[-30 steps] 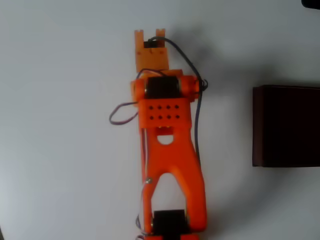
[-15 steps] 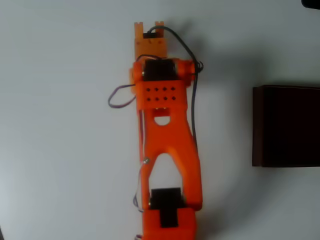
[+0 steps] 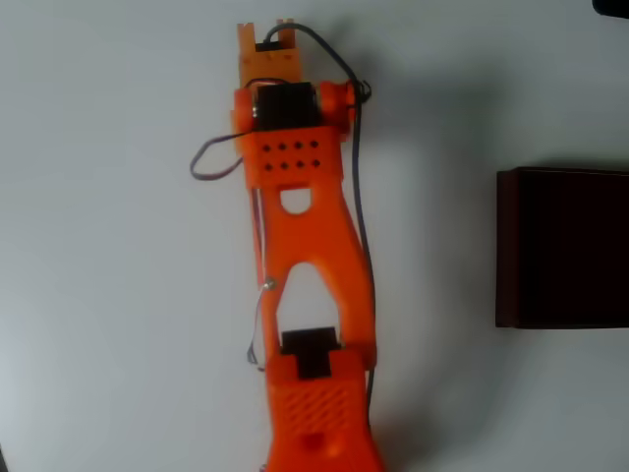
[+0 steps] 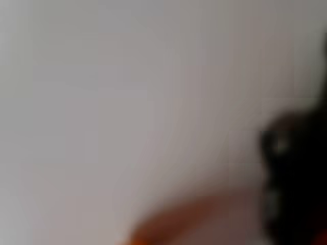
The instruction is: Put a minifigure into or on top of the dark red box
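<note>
On a plain white table (image 3: 118, 295), seen from overhead, we find the orange arm (image 3: 305, 256) stretched up the middle of the picture, its gripper (image 3: 267, 39) near the top edge, pointing away from the base. Its finger tips show from above, parted with a gap between them, but we cannot tell whether they hold anything. Well apart, at the right edge, stands the dark red box (image 3: 562, 248), its dark inside showing nothing we can make out. The wrist view is badly blurred: pale table, an orange smear (image 4: 168, 219) low down, and at right a dark blob (image 4: 294, 178) with a lighter spot, which we take to be the minifigure, close to the gripper. We judge the task barely begun: the grasp is unconfirmed, and the carry to the box and the release remain.
</note>
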`<move>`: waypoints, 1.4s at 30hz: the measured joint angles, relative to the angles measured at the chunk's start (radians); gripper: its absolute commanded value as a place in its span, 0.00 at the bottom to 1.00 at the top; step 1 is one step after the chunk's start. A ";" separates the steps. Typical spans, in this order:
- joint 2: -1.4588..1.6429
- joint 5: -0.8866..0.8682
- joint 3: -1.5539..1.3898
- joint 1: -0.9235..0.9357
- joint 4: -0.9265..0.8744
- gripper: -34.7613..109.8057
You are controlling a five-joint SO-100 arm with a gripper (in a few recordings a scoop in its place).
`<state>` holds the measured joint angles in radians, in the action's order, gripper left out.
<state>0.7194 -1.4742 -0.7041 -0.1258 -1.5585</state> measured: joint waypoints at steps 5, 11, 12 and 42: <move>-0.095 0.021 0.155 0.015 -0.074 0.24; -0.385 0.052 0.655 0.014 -0.252 0.24; -0.407 0.052 0.690 0.012 -0.255 0.24; 0.460 1.089 -0.360 0.830 -0.017 0.33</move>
<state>1.1796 -0.3850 -1.0646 0.7041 -1.5754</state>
